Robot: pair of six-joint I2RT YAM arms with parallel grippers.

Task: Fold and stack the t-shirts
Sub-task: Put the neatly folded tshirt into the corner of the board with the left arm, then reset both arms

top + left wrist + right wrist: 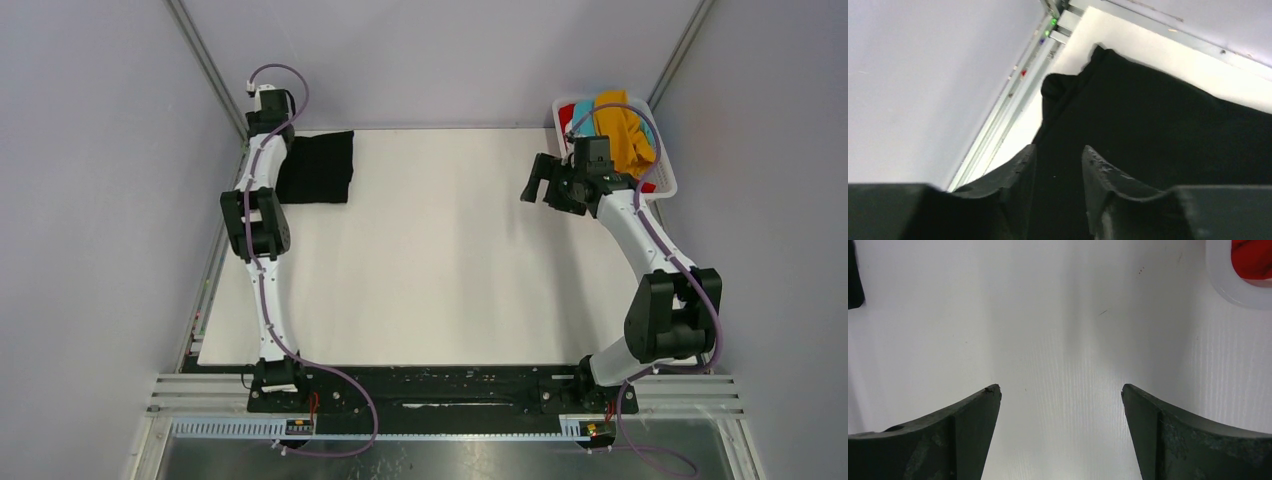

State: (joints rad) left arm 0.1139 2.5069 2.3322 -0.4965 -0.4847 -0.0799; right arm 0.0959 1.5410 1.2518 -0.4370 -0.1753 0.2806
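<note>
From above, one folded black fabric t-shirt (318, 167) lies beside the left gripper (272, 125), while mustard, teal and red tees (625, 135) wait in the white slotted plastic basket (665, 182) beside the right gripper (537, 180). The left wrist view shows that gripper not holding the black cloth. In the right wrist view the jaws are wide apart and empty.

- R gripper (1060, 390): both dark fingers (960, 437) rise from bottom edge, jaws wide apart, nothing betw. them.
- Finger pads look scuffed; the left-hand tip is chipped.
- White table (1063, 315) fills most of view; faint vertical sheen down the middle, a few small specks & a short scratch.
- Top R corner: curved white basket rim (1233, 292), w/ red t-shirt (1255, 257) inside, bunched, mostly cut off by frame.
- Top L edge: narrow black patch (853, 280) on table, too little shown to ID.
</note>
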